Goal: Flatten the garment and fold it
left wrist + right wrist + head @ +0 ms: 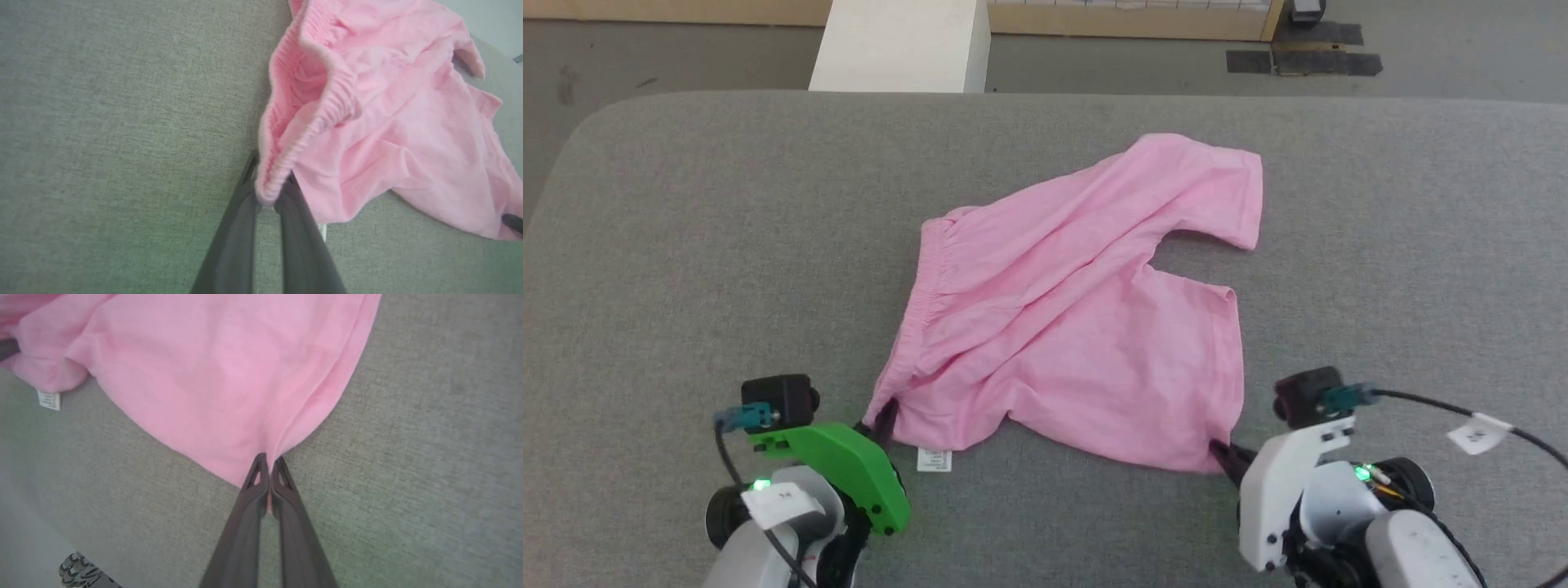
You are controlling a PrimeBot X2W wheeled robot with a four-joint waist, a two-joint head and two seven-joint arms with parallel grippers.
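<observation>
The pink shorts (1078,310) lie loosely spread on the grey table (686,245), waistband to the left and both legs toward the right. A white label (934,461) pokes out at the near edge. My left gripper (884,418) is shut on the near end of the gathered waistband (267,192). At the near corner of the closer leg hem, my right gripper (1222,452) is shut on the fabric (267,459). The shorts (388,122) still carry diagonal wrinkles. In the right wrist view the shorts (212,375) spread away from the pinched corner, and the label (49,400) shows at left.
The padded grey table has rounded far corners and its far edge (1045,94) runs across the top. Beyond it stands a white block (903,41) on the floor, with dark tape patches (1303,57) at the right.
</observation>
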